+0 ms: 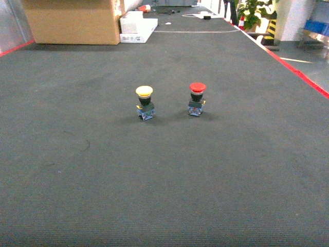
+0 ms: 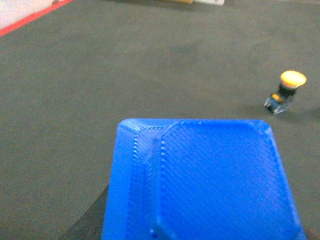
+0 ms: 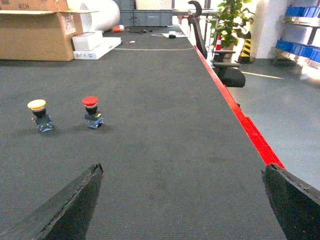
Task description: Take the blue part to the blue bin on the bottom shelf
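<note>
A: What does the head view show?

B: A wide dark grey table top [image 1: 164, 185]. Near the middle stand two small push-button parts, both upright and apart from each other: a yellow-capped button [image 1: 145, 102] on the left and a red-capped button [image 1: 197, 99] on the right. A cardboard box [image 1: 72, 20] sits in the upper left of the frame, with a white flat box [image 1: 138, 28] just beside it. The table's red edge runs along the upper right. Neither arm appears in this view.

A: Where is the blue part?

B: In the left wrist view, the blue part [image 2: 202, 182] fills the lower middle of the frame, a ridged blue plastic piece with angled corners. It sits right at the left gripper, but whether the jaws are clenched on it I cannot tell.

A: And the right gripper?

B: The right gripper [image 3: 182, 200] has its jaws released, two dark fingers [image 3: 75, 200] spread wide in the lower corners of its wrist view, nothing between them. Blue bins [image 3: 302, 11] on a shelf show in the upper right.
</note>
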